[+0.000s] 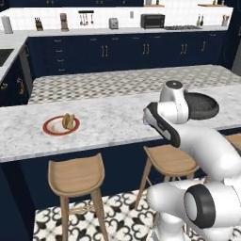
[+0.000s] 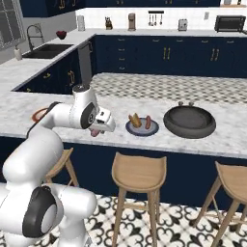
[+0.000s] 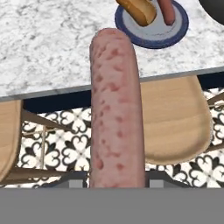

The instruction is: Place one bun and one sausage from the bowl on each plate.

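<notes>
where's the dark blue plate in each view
left base view: not visible; the white arm covers that stretch of counter.
right base view: dark blue plate at centre, on the marble counter, just left of the black bowl.
hand view: top edge, right of centre, carrying a bun and a sausage.
Shared landmark: the black bowl, also at right in the left base view.
</notes>
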You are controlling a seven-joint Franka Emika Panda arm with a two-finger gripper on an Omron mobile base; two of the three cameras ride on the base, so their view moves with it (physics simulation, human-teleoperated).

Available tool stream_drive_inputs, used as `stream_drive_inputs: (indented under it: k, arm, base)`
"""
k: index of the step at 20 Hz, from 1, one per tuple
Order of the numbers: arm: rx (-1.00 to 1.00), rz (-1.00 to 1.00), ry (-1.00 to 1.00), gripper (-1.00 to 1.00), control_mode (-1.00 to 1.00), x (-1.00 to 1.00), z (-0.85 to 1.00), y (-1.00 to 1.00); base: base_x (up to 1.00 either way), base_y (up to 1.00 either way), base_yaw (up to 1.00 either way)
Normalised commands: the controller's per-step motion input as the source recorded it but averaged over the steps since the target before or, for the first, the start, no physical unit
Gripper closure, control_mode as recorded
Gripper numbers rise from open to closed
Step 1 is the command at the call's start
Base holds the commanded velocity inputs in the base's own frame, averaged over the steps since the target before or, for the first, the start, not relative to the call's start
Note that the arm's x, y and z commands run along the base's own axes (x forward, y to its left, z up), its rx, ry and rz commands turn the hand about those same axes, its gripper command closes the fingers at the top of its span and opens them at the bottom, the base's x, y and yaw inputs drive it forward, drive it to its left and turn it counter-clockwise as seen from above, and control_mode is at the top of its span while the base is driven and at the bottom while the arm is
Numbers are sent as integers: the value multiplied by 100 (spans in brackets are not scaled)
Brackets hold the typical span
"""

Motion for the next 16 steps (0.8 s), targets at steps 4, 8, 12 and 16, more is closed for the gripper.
stream_drive_inputs:
  k: [4, 8, 12, 16]
  arm:
    - [0, 0, 0, 100, 100, 0, 0, 0]
    - [0, 0, 0, 100, 100, 0, 0, 0]
    - [0, 0, 0, 100, 100, 0, 0, 0]
    - [0, 0, 0, 100, 100, 0, 0, 0]
  base:
    - [3, 100, 0]
    - [21, 100, 0]
    - [37, 100, 0]
    - [55, 89, 0]
